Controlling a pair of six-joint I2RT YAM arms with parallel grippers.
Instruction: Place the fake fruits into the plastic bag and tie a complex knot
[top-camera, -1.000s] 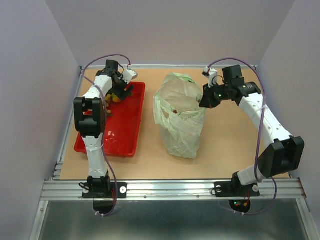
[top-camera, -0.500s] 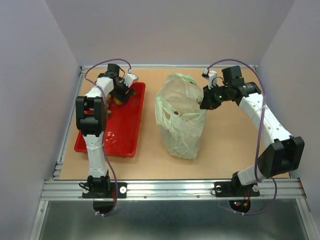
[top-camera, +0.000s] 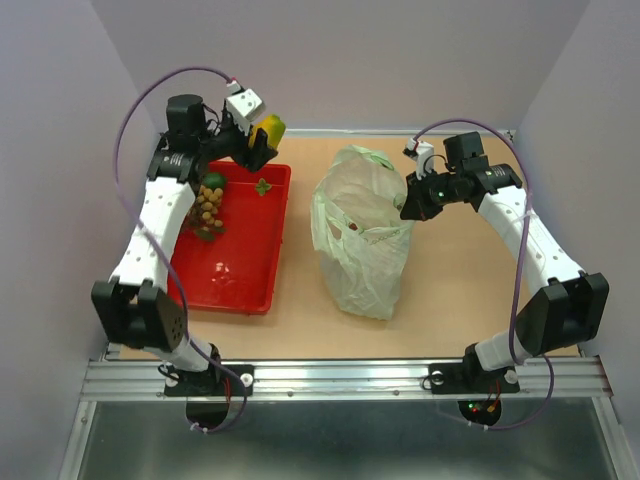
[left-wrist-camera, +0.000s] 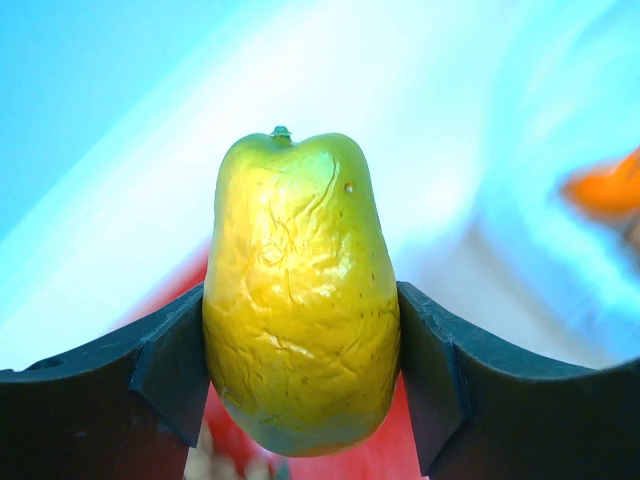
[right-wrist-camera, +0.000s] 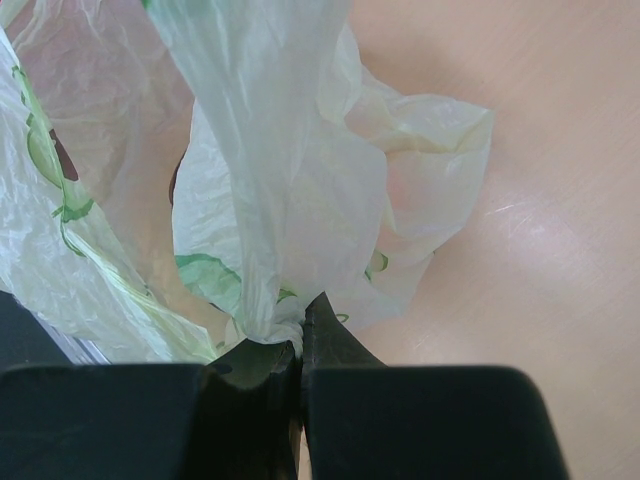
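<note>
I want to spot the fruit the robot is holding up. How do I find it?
Find the red tray on the left, then look up by its far end to the left gripper. Pinched in it is the yellow-green fruit, the only one in the air, not lying in the tray like the brown bunch.

The top view looks down from above the near edge over the whole bench (top-camera: 450, 290). The wrist views sit close behind the left tool (left-wrist-camera: 300, 370) and the right tool (right-wrist-camera: 300, 345). The right wrist view shares the plastic bag (right-wrist-camera: 270, 200) with the top view.
</note>
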